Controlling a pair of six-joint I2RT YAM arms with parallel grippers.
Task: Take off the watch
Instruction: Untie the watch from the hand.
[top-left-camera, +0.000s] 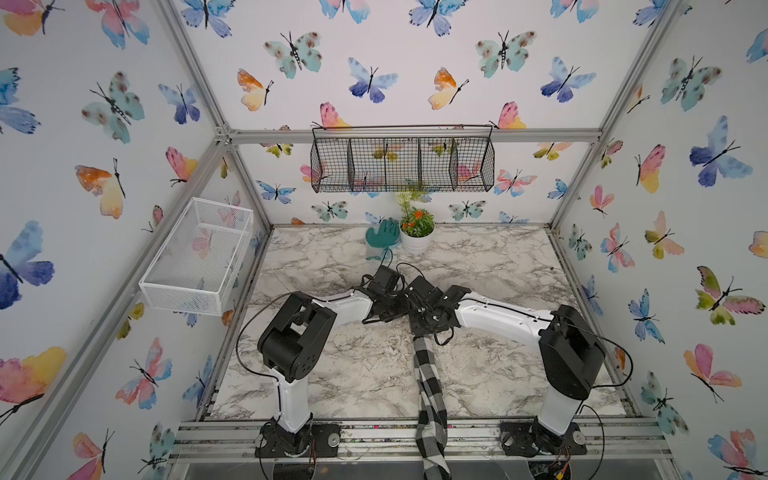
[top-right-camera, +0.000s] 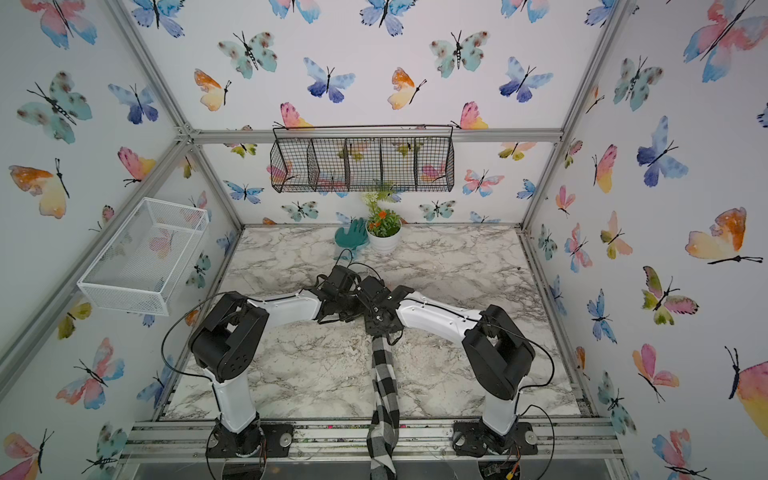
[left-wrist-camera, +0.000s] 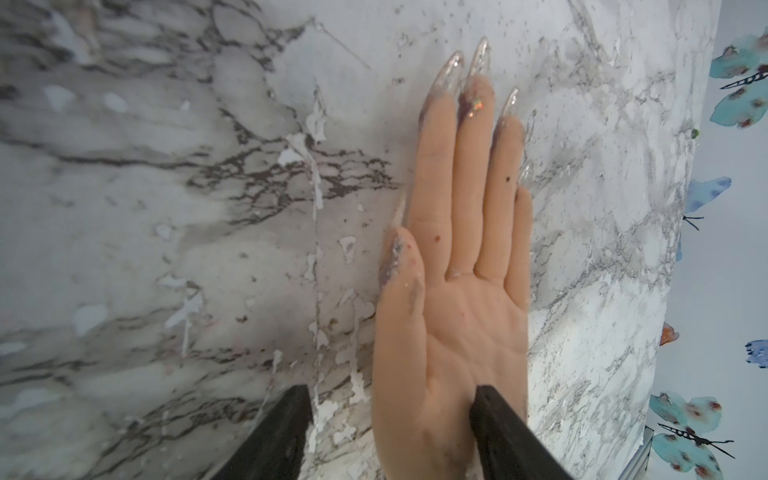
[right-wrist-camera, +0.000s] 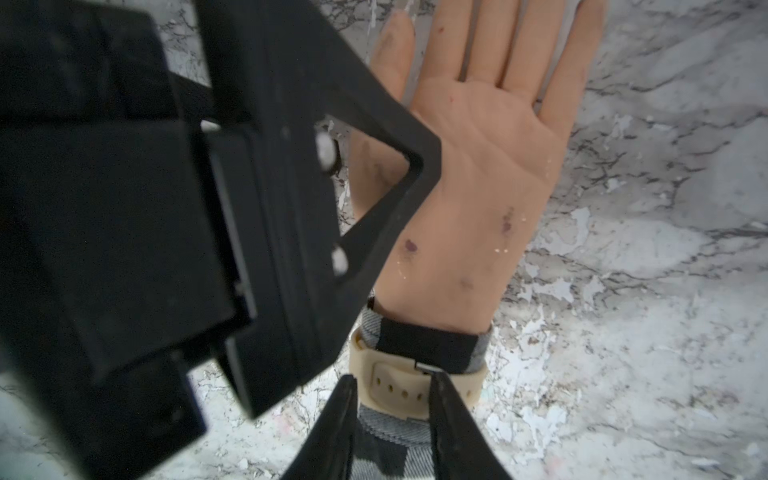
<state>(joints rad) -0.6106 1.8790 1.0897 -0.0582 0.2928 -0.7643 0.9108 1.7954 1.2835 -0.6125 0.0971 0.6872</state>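
Marble-patterned surface (top-right-camera: 457, 270) inside an aluminium frame; walls papered with butterflies. Two white-and-black arms, left arm (top-right-camera: 286, 309) and right arm (top-right-camera: 432, 320), converge at mid-surface. The left claw (top-right-camera: 332, 318) and right claw (top-right-camera: 376, 326) sit close together there, each with its jaws apart. Checked black-and-white sleeve (top-right-camera: 384, 390) runs from the near rail to beneath the claws. Far edge: teal hand-shaped item (top-right-camera: 351, 237) just beside a white flowerpot (top-right-camera: 384, 245) with orange blooms. Back wall: black wire basket (top-right-camera: 361, 164), divided. Left wall: white mesh basket (top-right-camera: 141, 257).
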